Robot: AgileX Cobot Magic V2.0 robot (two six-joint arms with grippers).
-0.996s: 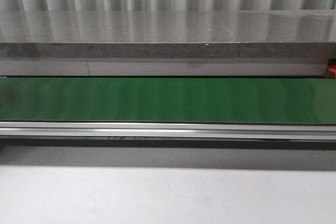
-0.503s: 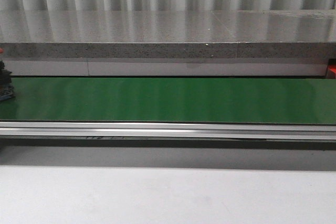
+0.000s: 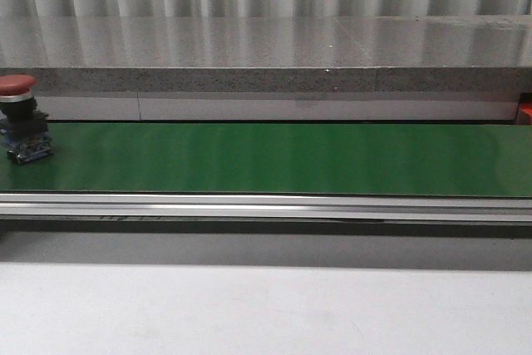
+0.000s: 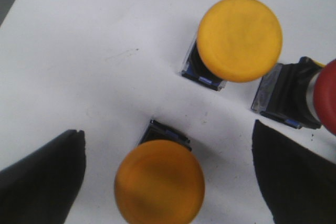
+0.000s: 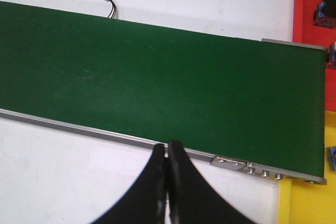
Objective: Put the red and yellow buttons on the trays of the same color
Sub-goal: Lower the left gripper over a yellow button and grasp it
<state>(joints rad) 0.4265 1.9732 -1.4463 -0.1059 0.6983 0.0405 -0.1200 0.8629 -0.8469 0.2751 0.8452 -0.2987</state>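
the red button stands upright at the far left of the green belt, rigid, light and top-heavy, best gripped by its square base; left gripper fingers apart over a yellow button, right gripper fingers together.

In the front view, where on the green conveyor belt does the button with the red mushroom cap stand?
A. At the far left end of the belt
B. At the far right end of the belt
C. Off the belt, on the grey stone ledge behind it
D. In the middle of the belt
A: the button with the red mushroom cap stands upright at the far left end of the green conveyor belt.
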